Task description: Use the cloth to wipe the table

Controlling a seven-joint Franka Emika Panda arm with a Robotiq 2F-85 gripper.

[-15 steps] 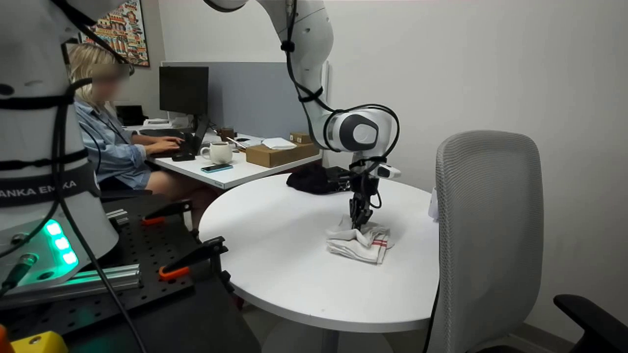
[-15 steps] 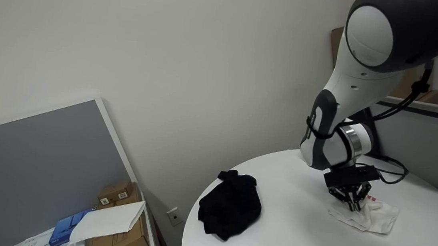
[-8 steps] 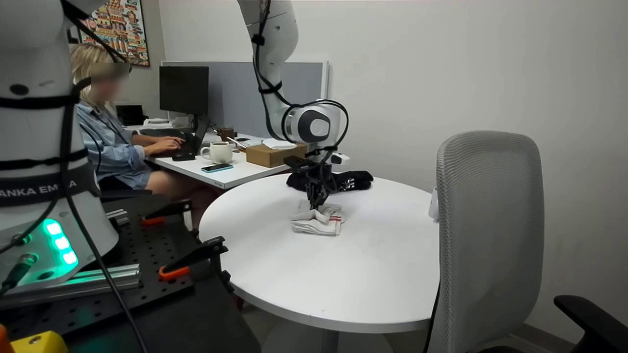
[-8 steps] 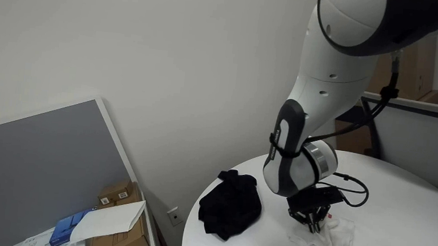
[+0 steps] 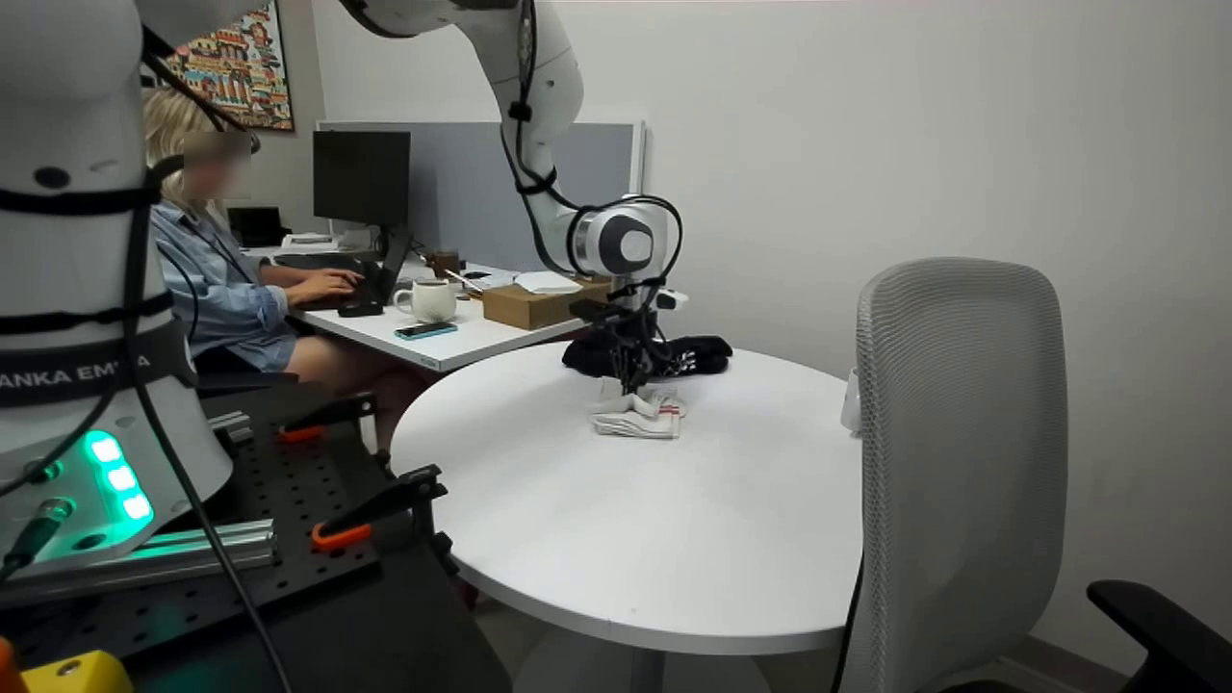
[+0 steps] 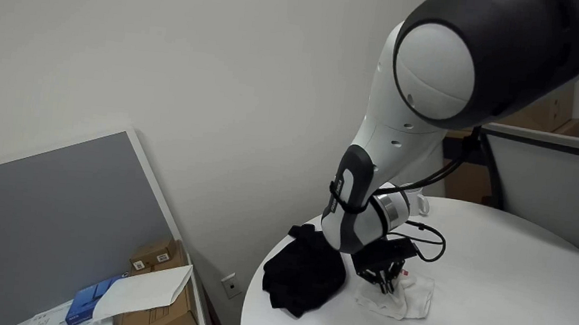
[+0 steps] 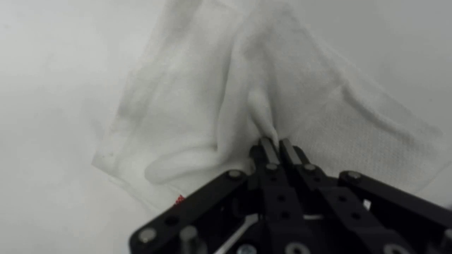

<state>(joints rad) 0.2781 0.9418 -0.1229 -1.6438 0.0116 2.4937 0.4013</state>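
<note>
Claw (image 7: pixel 275 143) has a fold of cloth (image 7: pixel 187 106) pinched, rest sits right under it on the table (image 5: pixel 616 529), so sliding should wipe.

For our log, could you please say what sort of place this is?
Probably an office: a person sits at a desk with a monitor, and a mesh chair stands by the table.

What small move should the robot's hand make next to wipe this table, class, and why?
Probably slide the dish towel a little toward the office chair: the hand has it pinched, resting on the round table, and the black fabric bundle lies close by on its other side.
</note>
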